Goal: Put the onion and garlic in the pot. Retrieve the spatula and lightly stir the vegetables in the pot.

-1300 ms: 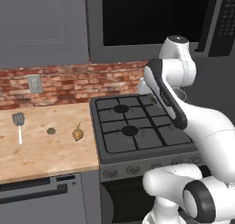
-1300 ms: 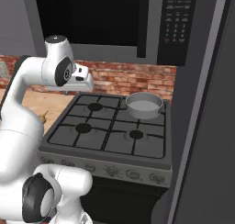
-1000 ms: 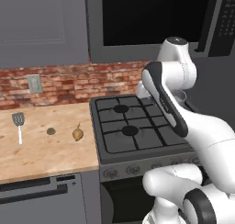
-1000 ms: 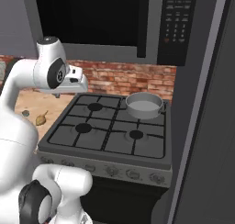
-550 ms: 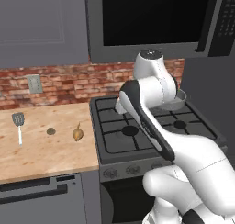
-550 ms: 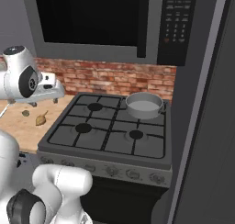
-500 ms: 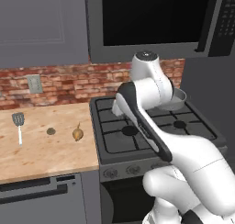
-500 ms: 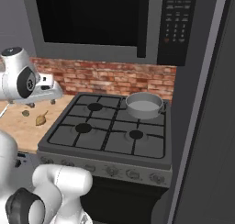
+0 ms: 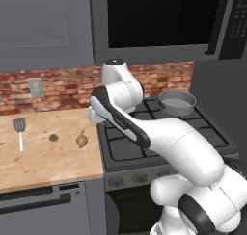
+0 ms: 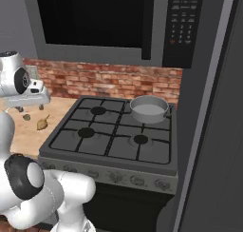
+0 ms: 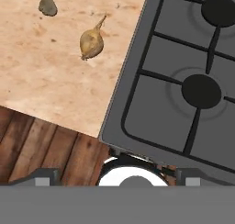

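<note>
Open gripper (image 9: pixel 93 117) above the counter edge; onion (image 11: pixel 91 42) and garlic (image 11: pixel 47 6) on the counter (image 9: pixel 43 157), pot (image 10: pixel 149 109) apparently empty; the round onion may roll from closing fingers

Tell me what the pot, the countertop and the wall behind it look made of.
The pot looks like brushed grey metal: a dull even sheen with a lighter rim. The countertop seems to be pale speckled wood or a wood-look laminate, matte; the rendering leaves that open. The back wall reads as rough red-brown brick with pale mortar lines.
</note>
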